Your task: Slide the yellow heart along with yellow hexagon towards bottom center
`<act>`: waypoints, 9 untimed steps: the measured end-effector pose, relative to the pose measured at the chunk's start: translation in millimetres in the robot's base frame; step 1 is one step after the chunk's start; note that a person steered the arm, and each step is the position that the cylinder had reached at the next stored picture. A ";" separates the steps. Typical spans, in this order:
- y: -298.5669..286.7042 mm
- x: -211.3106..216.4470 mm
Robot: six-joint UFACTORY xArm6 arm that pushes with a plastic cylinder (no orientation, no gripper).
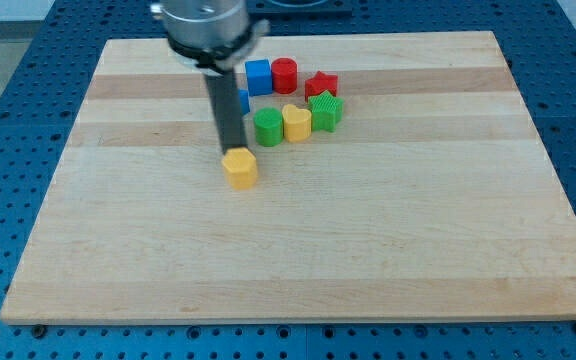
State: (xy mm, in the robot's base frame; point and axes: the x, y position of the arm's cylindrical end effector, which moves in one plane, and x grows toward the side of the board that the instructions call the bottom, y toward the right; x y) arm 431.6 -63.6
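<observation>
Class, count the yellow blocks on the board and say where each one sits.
2. The yellow hexagon sits alone just below my tip; the yellow heart sits between the green cylinder and green star.

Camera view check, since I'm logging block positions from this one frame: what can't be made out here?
- Blue block behind the rod: mostly covered, shape unclear.
- My tip: its end meets the top edge of the yellow hexagon; contact can't be confirmed.
- Arm above the rod: cut off by the view's top.
- Yellow heart: touching its green neighbours or not, unclear.
</observation>
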 end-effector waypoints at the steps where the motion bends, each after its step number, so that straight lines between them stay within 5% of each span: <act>1: 49.8 30.2; 5: 98.3 -47.3; 7: 26.2 -53.5; 9: 21.3 -85.0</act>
State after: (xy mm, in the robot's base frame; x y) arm 346.5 -42.3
